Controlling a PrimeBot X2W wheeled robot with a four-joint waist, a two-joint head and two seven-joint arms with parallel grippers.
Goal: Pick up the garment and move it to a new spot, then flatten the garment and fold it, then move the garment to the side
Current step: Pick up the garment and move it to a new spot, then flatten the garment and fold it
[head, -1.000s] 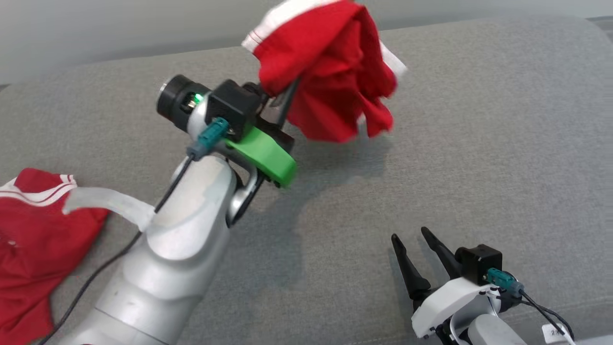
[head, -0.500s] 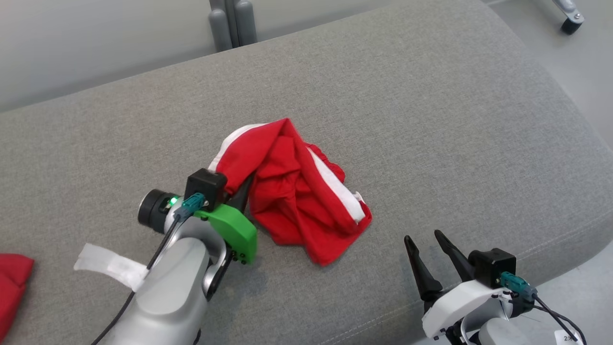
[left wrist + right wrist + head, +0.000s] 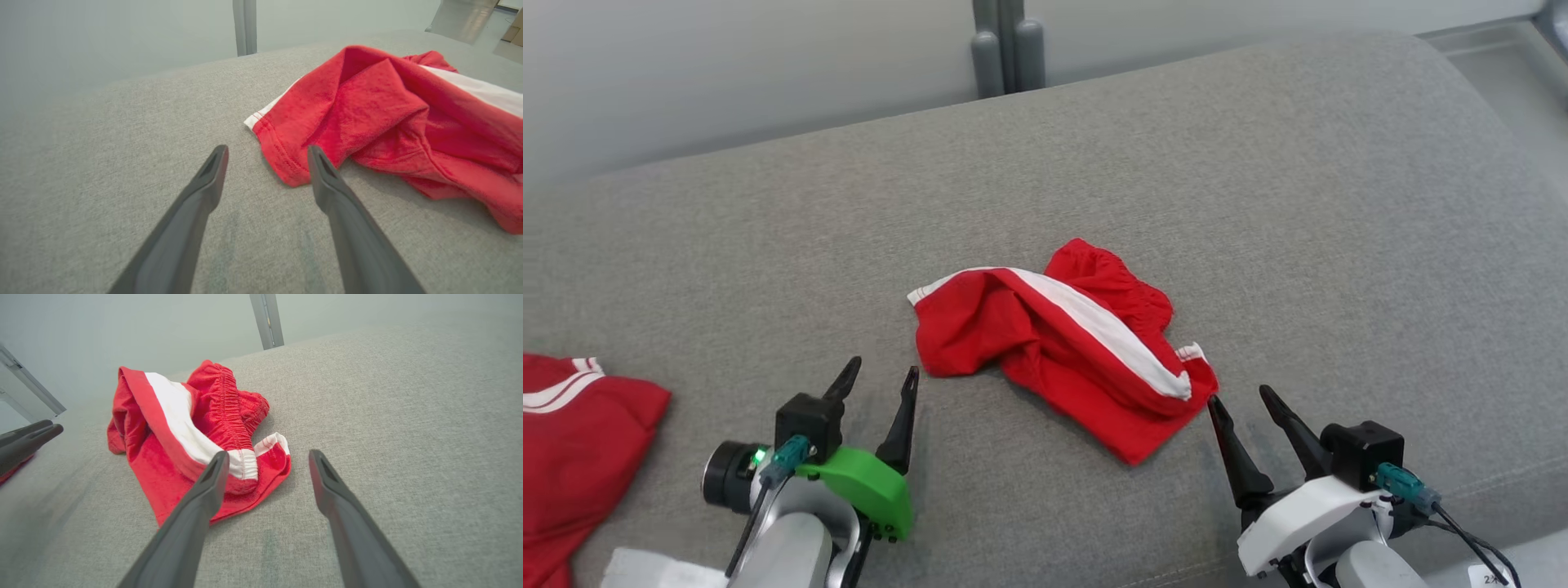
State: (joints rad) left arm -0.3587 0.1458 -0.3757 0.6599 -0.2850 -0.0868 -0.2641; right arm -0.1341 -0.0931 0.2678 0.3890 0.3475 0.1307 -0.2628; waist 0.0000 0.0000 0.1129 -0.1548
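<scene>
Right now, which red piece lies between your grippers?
The crumpled red bundle with the broad white band, between left gripper and right gripper. The other red piece, with thin striped trim, lies far left.

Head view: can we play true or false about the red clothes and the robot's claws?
1. The crumpled red garment lies on the grey cushion. True.
2. The left gripper is holding it. False: its fingers are open with nothing between them.
3. The right gripper is open. True.
4. The garment is folded flat. False: it is bunched up, with a white stripe showing.
5. Another red piece lies at the far right. False: it lies at the left edge.
</scene>
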